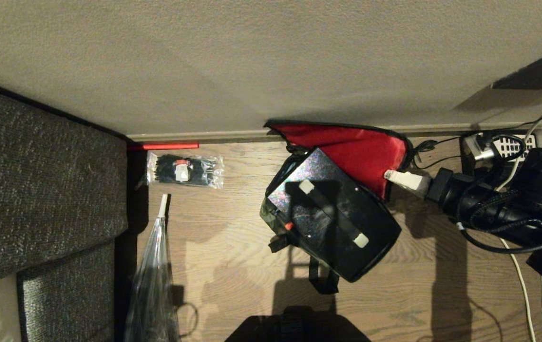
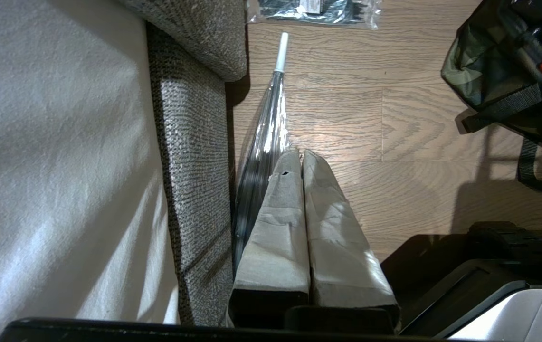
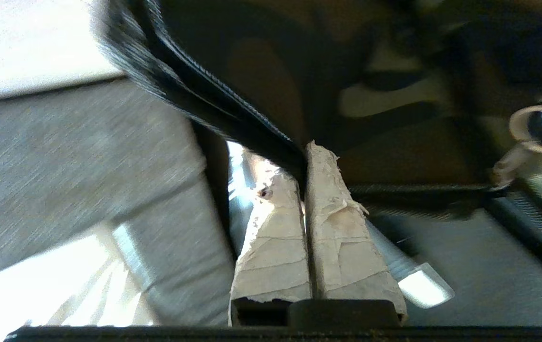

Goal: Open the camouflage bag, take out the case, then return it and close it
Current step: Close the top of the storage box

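The camouflage bag (image 1: 271, 216) stands open on the wooden floor, its red-lined lid (image 1: 347, 145) raised toward the wall. Inside it sits the case (image 1: 347, 228), a black box with a pale-ended handle (image 1: 332, 206) and a small red latch (image 1: 289, 226). My right gripper (image 1: 388, 175) reaches in from the right and is shut on the lid's black rim; in the right wrist view the black piping (image 3: 251, 128) runs between the fingertips of that gripper (image 3: 301, 164). My left gripper (image 2: 299, 154) hangs shut and empty beside the sofa, with the bag (image 2: 475, 76) off to its side.
A grey sofa (image 1: 38, 180) fills the left. A clear folded umbrella (image 1: 154, 266) leans by it, beyond which lies a plastic packet of black ties (image 1: 185, 171). A black box with a white slotted panel and cables (image 1: 522, 280) lie at the right by the wall.
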`<state>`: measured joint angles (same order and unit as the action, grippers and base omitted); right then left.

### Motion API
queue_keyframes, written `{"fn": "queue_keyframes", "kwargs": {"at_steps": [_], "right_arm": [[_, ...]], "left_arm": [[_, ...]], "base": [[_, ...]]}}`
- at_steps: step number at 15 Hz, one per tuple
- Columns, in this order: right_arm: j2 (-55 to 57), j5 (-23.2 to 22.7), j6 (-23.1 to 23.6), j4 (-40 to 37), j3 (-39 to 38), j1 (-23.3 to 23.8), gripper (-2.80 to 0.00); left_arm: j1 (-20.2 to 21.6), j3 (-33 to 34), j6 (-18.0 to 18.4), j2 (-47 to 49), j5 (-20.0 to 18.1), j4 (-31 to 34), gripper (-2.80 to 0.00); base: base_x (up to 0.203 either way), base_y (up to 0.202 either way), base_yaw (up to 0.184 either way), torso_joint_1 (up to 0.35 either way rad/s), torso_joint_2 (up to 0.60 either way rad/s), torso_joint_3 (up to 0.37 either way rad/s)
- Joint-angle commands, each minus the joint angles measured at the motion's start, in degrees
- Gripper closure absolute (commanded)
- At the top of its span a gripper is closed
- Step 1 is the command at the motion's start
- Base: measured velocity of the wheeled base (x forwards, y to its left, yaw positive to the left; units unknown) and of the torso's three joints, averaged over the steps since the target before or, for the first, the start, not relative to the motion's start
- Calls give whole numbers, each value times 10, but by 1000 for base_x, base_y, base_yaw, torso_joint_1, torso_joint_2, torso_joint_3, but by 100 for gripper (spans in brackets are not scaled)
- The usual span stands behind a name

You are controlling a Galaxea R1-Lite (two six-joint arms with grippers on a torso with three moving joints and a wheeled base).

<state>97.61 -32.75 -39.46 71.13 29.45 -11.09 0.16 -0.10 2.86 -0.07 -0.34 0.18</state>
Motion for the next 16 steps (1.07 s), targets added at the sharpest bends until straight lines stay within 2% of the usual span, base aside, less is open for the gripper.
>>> {"fn": "queue_keyframes", "kwargs": {"at_steps": [1, 7, 10, 12, 13, 14, 16], "right_arm": [[-74, -6, -3, 2, -33, -24, 0], [-84, -8, 1, -32, -53, -23, 0], [-48, -2, 33, -43, -57, -11, 0], [-13, -1, 82, -45, -49, 10, 0], [3, -1, 89, -48, -32, 24, 0], [5, -1, 90, -52, -29, 27, 0], [31, -2, 70, -71, 33, 72, 0]], "left_arm": [[0, 0, 0, 1, 0, 0, 0], [0, 0, 0, 1, 0, 1, 0], [0, 0, 0, 1, 0, 1, 0], [0, 0, 0, 1, 0, 0, 0], [0, 0, 0, 1, 0, 0, 0], [0, 0, 0, 1, 0, 1, 0], [0, 0, 0, 1, 0, 0, 0]], "base": [[0, 0, 0, 0, 0, 0], [0, 0, 0, 0, 0, 0], [0, 0, 0, 0, 0, 0], [0, 0, 0, 0, 0, 0], [0, 0, 0, 0, 0, 0], [0, 0, 0, 0, 0, 0], [0, 0, 0, 0, 0, 0]]}}
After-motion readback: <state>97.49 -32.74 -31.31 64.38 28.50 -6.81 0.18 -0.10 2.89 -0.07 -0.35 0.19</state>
